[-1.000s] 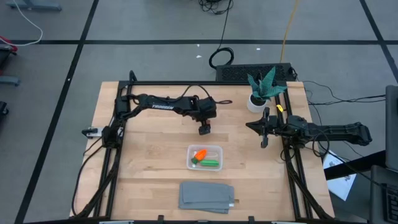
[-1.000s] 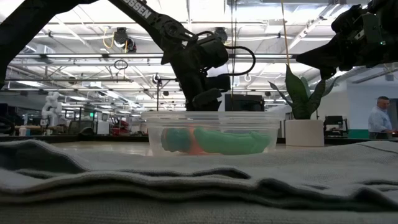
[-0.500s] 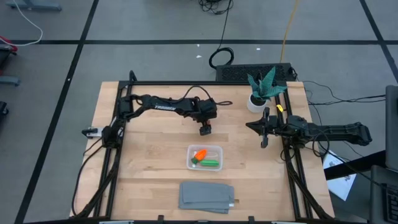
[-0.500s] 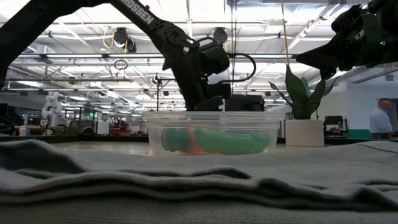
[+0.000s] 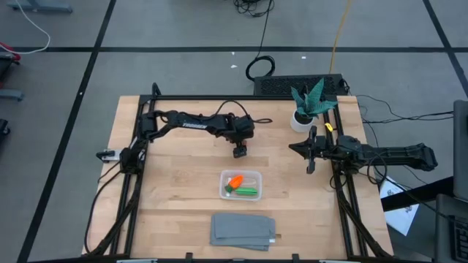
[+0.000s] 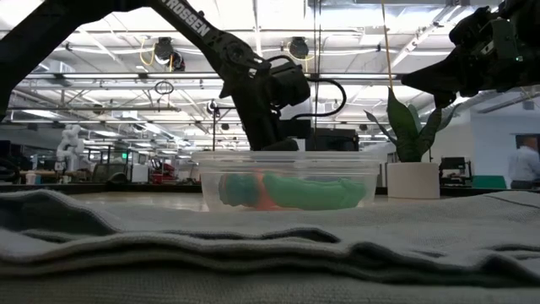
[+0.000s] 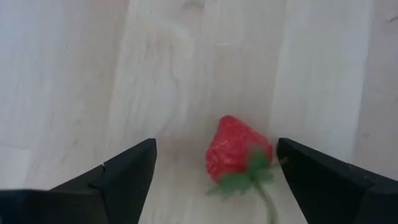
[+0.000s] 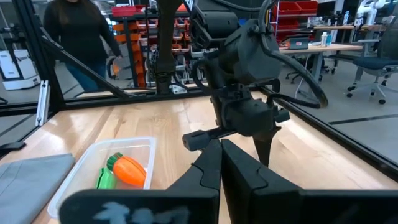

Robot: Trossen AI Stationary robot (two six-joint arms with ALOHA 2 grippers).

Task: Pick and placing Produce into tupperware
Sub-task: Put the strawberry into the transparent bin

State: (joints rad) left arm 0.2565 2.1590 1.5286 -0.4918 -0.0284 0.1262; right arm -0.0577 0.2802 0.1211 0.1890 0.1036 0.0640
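Note:
The red strawberry [image 7: 238, 151] lies on its side on the wood, green stalk pointing toward the camera. My left gripper [image 7: 216, 155] is open and hangs low over it, one finger on each side, both apart from the berry. In the high view this gripper [image 5: 240, 152] stands just beyond the clear tupperware [image 5: 240, 184] and hides the berry. The tupperware holds the orange carrot [image 5: 235, 181] and the long green piece [image 5: 249, 192]. My right gripper [image 5: 310, 150] is shut and waits near the table's right edge, off the table surface.
A folded grey cloth [image 5: 243, 230] lies at the near edge, in front of the tupperware. A potted green plant [image 5: 307, 107] stands at the far right corner. A person [image 8: 78, 28] stands in the room beyond the table. Bare wood lies left of the tupperware.
My left gripper has come down a little toward the table behind the tupperware, staying open. Nothing else on the table has moved.

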